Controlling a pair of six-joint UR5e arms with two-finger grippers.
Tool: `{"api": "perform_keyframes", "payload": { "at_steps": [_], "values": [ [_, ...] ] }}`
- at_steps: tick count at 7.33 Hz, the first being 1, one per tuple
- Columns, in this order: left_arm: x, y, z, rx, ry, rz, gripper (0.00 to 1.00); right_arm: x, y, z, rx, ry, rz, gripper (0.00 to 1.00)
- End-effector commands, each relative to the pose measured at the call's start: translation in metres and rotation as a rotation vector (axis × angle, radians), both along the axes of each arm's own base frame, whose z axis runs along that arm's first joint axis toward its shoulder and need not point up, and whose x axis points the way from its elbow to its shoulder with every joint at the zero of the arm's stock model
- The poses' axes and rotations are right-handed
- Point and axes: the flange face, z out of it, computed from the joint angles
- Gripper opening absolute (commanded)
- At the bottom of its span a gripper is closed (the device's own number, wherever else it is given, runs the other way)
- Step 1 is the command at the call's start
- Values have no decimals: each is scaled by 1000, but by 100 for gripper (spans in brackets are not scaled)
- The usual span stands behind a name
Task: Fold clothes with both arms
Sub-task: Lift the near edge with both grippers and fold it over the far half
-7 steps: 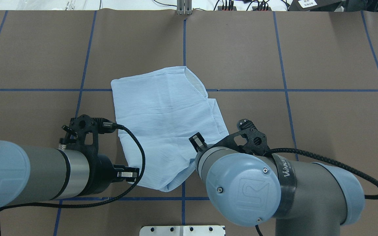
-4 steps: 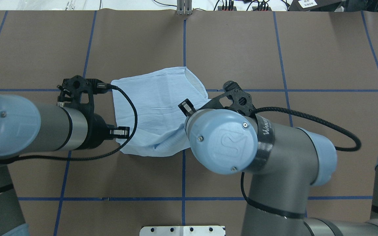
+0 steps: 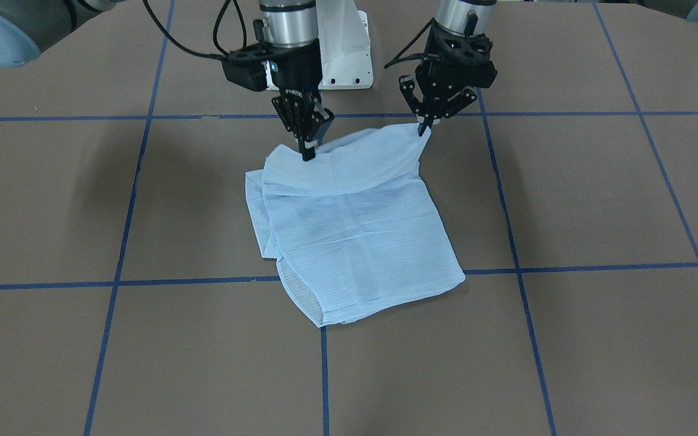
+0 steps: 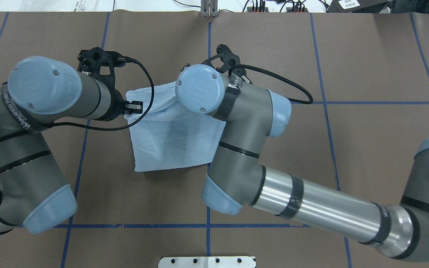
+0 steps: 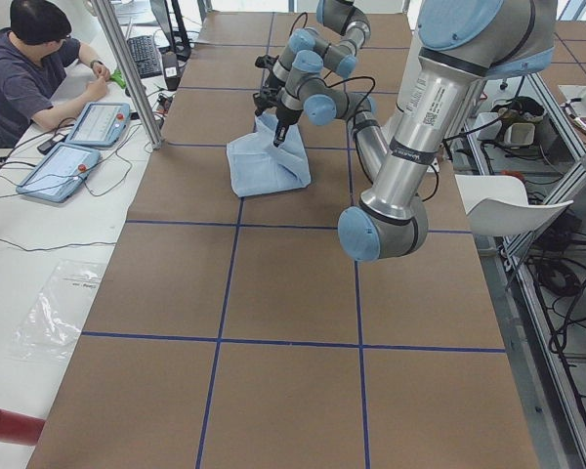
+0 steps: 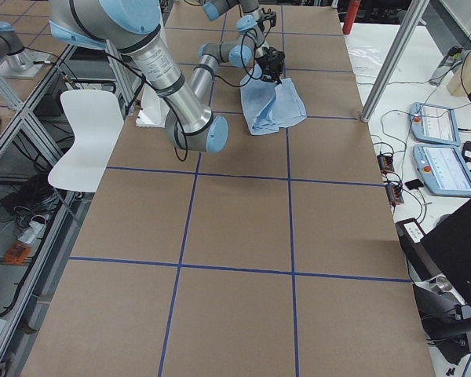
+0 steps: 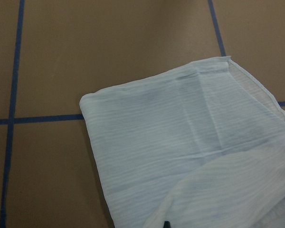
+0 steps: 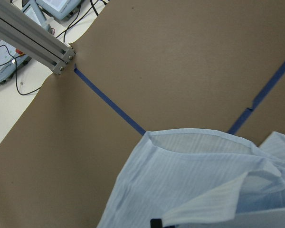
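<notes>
The shirt [image 3: 355, 242] lies in the middle of the brown tabletop [image 3: 567, 200], already folded to a rough square. Its edge on the robot's side is raised and curls over the rest.

What can go wrong: the cloth is thin, so I think one corner could slip out while the edge is carried across, and then the fold would land crooked. The raised edge also sags between the two holding points, and this slack may wrinkle when it is laid down. If the arms pull too far, the lower layers could be dragged along.

The left gripper [image 3: 425, 128] is pinched together on one raised corner. The right gripper [image 3: 308, 152] is also closed tight, on the raised edge near the other corner. Neither touches the tabletop.
</notes>
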Motion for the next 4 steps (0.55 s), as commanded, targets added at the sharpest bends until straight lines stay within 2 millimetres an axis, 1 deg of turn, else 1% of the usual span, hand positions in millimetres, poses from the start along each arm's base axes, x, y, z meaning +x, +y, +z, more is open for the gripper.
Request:
{"api": "perform_keyframes", "payload": {
  "at_steps": [1, 2, 3, 4],
  "values": [
    [19, -49, 44, 12, -14, -30, 0, -31, -58, 12, 15, 20, 27, 0],
    [27, -72, 57, 33, -17, -35, 0, -31, -63, 18, 12, 33, 30, 0],
    [37, -95, 69, 35, -24, -48, 0, -35, -66, 26, 5, 48, 28, 0],
    [47, -112, 81, 37, -31, -52, 0, -42, -70, 36, 9, 43, 28, 0]
  ]
}}
